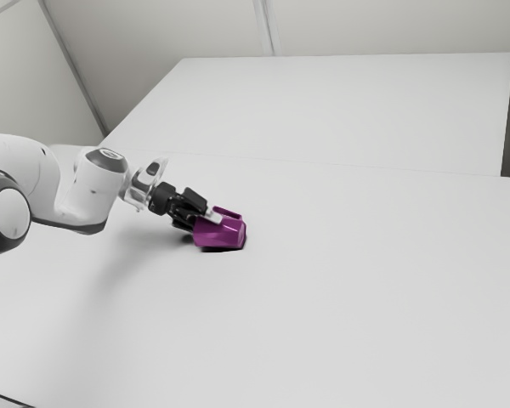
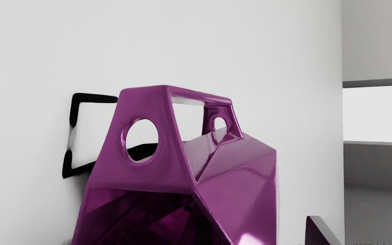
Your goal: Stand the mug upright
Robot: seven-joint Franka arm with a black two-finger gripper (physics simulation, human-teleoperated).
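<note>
In the exterior view the black gripper (image 1: 201,221) reaches down to the purple mug (image 1: 221,234), one light fingertip overlapping the mug's upper part near the handle. The mug lies on its side on the white table (image 1: 348,297), its handle up. Seen in the wrist view, the faceted mug (image 2: 240,197) has its dark mouth toward my hand and its handle standing above the body. The gripper (image 2: 192,240) is open around it: one finger (image 2: 318,233) stands off the mug's side with a gap between. The other finger is mostly hidden.
White tabletop stretches toward the exterior view's right, with a raised-looking pale panel (image 1: 348,110) behind it. The arm comes in from the exterior view's left. The wrist view shows the table's edge (image 2: 340,136) beyond the finger.
</note>
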